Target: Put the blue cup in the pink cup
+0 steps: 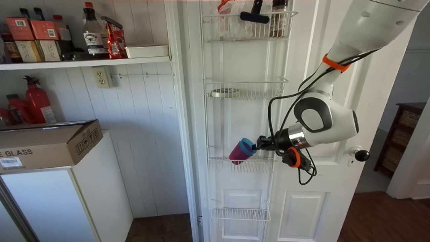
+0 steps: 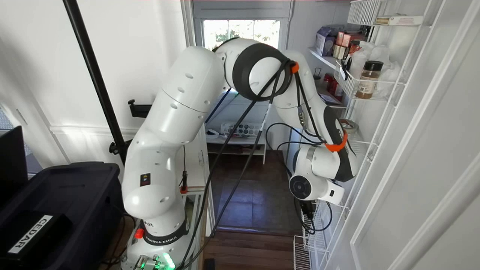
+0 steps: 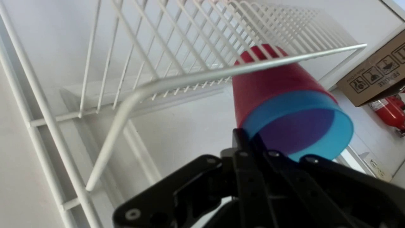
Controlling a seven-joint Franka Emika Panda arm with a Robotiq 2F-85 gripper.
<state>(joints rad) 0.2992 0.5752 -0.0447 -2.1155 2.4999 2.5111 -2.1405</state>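
We have the gripper [image 3: 248, 137] jaws narrow, pinching the rim of the blue cup [image 3: 294, 100], which sits nested inside the pink cup [image 3: 278, 80], both tilted, mouths up and right in an exterior view, at the wire basket [image 3: 190, 78] on the door [image 1: 305, 215].

A room in a home, fitted out like a pantry: a white panelled door [image 1: 304, 215] with a round black knob [image 1: 362, 155] bears a white wire rack [image 3: 190, 79], a spice jar [image 2: 368, 79] standing in it. A wall shelf [image 1: 144, 61] holds a red-capped bottle [image 1: 95, 40], small boxes [image 1: 23, 28] and a red pouch [image 1: 116, 42]. Household fittings show too: white wall boards [image 1: 154, 141], a two-socket power outlet [image 1: 101, 77], a window [image 2: 267, 30], wooden floorboards [image 2: 258, 251] and, past the door, a dark stand with wicker drawers [image 1: 403, 137]
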